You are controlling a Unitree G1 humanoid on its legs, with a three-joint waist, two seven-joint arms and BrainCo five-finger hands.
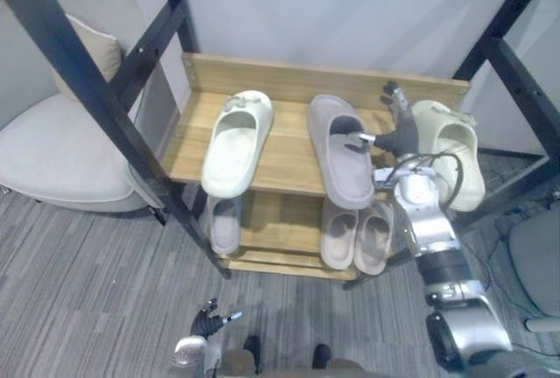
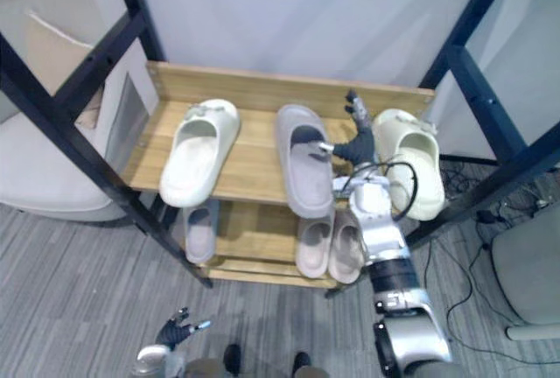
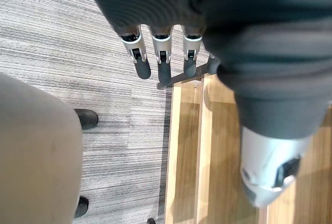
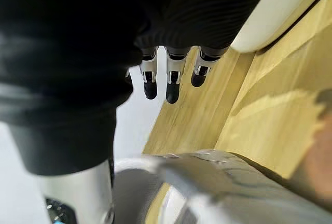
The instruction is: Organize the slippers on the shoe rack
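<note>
Right hand [image 1: 395, 131], fingers spread and empty, is over the rack [image 1: 289, 143] top shelf between grey slipper [image 1: 339, 155] and right cream slipper [image 1: 461, 155], likely to straighten them. Left hand [image 1: 208, 321] hangs low and near, fingers relaxed.

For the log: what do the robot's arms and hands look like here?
The right arm is silver-grey jointed segments with a black band. The right hand and left hand have dark ribbed covers and silver fingers with dark tips.
</note>
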